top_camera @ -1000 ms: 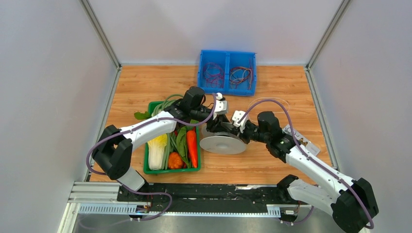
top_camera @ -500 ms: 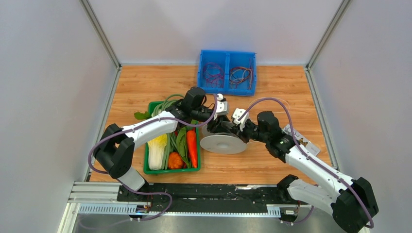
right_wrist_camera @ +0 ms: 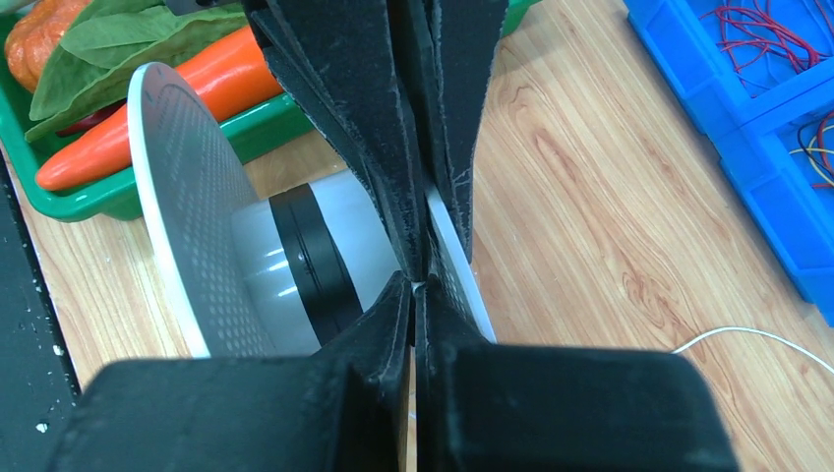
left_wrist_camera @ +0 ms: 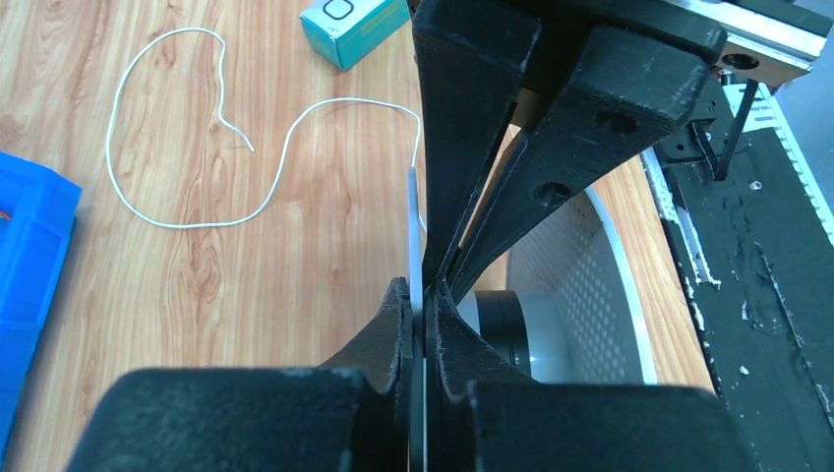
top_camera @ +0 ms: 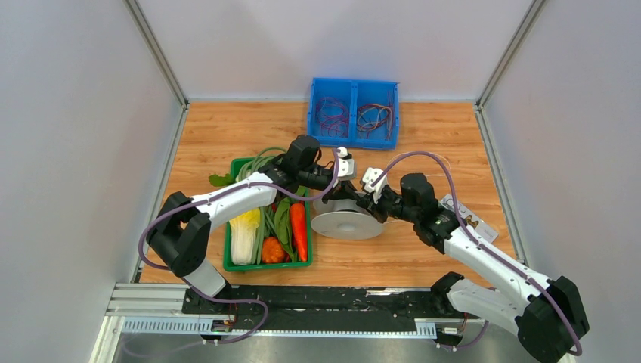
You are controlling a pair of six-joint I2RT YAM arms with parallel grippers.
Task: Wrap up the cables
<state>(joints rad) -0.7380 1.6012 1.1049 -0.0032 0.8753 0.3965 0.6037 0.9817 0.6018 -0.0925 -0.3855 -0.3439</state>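
Wooden table (top_camera: 227, 136): bare boards at far left and along the near edge. Green crate (top_camera: 266, 266) of vegetables sits just beside the spool's left; blue bin (top_camera: 353, 82) is well apart at the far edge. Spool (top_camera: 346, 224) is mid-table, standing on its rims, hub axis roughly level, exact tilt unclear. White wire (left_wrist_camera: 197, 224) runs from its rim in loose loops over the boards, far-right side. Left gripper (left_wrist_camera: 421, 315) is nipped tight on a thin flange rim. Right gripper (right_wrist_camera: 418, 285) is pinched on a flange rim too.
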